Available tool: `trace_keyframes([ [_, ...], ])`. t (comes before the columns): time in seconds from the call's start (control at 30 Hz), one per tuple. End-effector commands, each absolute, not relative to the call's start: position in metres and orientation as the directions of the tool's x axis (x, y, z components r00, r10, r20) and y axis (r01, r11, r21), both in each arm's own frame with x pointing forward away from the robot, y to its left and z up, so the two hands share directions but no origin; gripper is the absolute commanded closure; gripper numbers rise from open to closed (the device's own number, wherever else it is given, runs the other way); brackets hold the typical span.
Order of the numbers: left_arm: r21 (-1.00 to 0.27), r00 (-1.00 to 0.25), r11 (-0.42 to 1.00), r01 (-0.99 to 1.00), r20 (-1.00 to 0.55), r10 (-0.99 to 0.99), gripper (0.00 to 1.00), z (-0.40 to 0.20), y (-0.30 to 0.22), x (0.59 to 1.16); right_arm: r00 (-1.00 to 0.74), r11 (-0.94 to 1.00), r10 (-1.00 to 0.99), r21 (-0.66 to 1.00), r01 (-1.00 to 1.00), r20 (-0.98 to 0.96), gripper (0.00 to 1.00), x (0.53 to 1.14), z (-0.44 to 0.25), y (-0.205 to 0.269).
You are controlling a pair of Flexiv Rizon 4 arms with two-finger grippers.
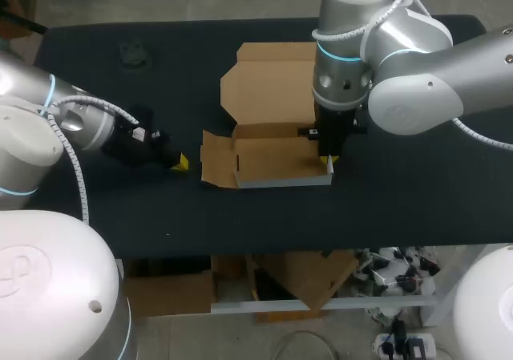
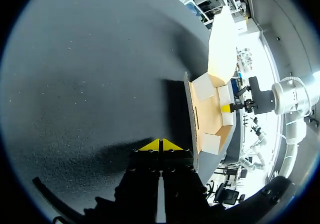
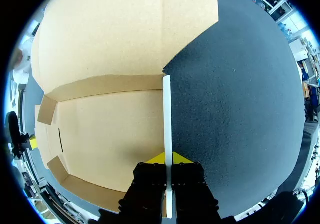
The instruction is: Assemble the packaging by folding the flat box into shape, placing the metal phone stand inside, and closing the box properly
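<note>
I have the black table [image 1: 401, 208] across the whole head view. My right arm [image 1: 417, 79] comes in from the right and stands over the middle. My left arm [image 1: 48, 127] lies low at the left.

The box [image 1: 272, 163] sits in the middle of the table, partly folded. Its lid [image 1: 268, 87] lies open and flat on the far side, and a flap [image 1: 215, 167] splays out to the left. The near wall [image 1: 280, 181] and the right wall [image 3: 167, 114] stand upright.

My right gripper [image 1: 329, 161] points straight down at the box's near right corner. In its wrist view the right wall's pale edge runs between the two yellow tips, pinched from both sides, so it is clamped on that wall.

My left gripper [image 2: 160, 145] is low over the table, left of the box and near the flap without touching it. Its tips are pressed together with nothing between them.

A small dark object [image 1: 136, 53] lies at the far left of the table, well apart from the box. I cannot tell what it is.
</note>
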State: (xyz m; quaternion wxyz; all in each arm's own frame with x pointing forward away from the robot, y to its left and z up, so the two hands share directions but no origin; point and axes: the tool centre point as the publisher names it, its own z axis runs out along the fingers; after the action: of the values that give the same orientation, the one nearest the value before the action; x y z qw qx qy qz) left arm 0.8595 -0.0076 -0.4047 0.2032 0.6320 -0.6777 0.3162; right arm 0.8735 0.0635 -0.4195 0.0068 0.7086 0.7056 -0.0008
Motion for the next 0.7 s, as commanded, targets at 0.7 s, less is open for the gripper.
trace_keyframes([
  [0.7,-0.151,-0.125,0.014,-0.988,0.761,-0.637,1.00,-0.418,-0.044,0.860,0.005,-0.005,1.000,0.006,1.000,-0.014,1.00,0.874,-0.419,0.065],
])
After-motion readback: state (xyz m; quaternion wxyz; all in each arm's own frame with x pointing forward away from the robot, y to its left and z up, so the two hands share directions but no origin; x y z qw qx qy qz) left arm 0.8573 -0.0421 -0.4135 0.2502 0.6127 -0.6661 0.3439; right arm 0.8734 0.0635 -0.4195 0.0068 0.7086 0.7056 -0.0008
